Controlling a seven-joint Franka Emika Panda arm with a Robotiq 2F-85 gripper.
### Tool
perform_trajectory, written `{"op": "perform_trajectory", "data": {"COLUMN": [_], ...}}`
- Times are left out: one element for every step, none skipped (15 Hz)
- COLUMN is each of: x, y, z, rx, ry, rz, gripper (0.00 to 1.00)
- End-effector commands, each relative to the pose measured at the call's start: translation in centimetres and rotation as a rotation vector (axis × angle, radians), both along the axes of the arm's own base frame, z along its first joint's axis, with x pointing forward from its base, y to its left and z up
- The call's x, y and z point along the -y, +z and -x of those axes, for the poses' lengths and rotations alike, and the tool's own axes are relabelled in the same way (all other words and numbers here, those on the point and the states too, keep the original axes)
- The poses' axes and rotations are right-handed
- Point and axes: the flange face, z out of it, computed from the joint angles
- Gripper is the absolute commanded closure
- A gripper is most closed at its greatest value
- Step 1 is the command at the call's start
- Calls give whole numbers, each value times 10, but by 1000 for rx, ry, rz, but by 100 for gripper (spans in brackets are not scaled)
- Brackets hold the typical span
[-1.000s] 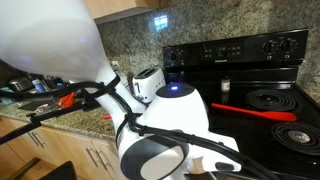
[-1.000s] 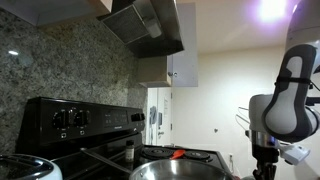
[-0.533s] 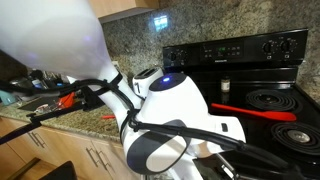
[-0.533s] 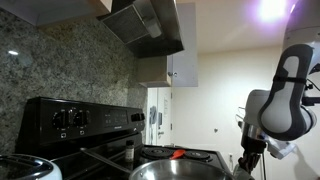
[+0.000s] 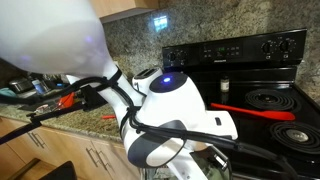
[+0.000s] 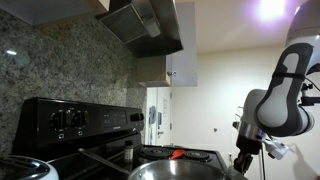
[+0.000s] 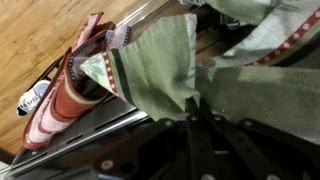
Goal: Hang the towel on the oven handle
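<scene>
In the wrist view the grey-green towel (image 7: 160, 60) fills most of the frame. Its reddish patterned band is bunched at the left (image 7: 62, 100) and also runs along the upper right. My gripper (image 7: 195, 100) comes in from the bottom, its dark fingers shut on a fold of the cloth. The oven handle is in sight, with the towel draped over it. The wrist hangs low beside the range in an exterior view (image 6: 243, 160). In one exterior view part of the towel shows below the arm.
The glossy black range (image 5: 240, 50) has coil burners (image 5: 272, 100) and a control panel (image 6: 70, 120). A steel pan (image 6: 180, 172) sits on top. A white toaster (image 5: 148, 82) stands on the granite counter. Wooden floor (image 7: 40, 35) lies below.
The arm has shifted a little higher and closer to the range front. The gripper has stayed shut on the towel.
</scene>
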Motion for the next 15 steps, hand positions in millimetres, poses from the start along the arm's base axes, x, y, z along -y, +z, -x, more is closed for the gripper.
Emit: {"op": "perform_trajectory", "data": {"x": [1,8,13,16,16,16,14,13,12,10,9,7,4,1,-4], "y": [-12,-14,-14,-17,-20,-21,-23,-25,-26,-27,-29,-31,-33,-38,-43], "z": [-2,0,2,3,3,2,1,1,-1,-2,-3,-4,-6,-7,-8], "rx": [-68,-99,-120,-146,-162,-174,-178,-180,-176,-178,-174,-165,-159,-165,-174], "ry": [42,24,14,16,20,22,35,37,38,44,47,55,67,87,119], "rz": [-2,25,47,56,61,73,61,54,52,41,33,19,3,-7,-19], "gripper": [99,99,99,99,99,99,99,99,99,99,99,99,99,99,99]}}
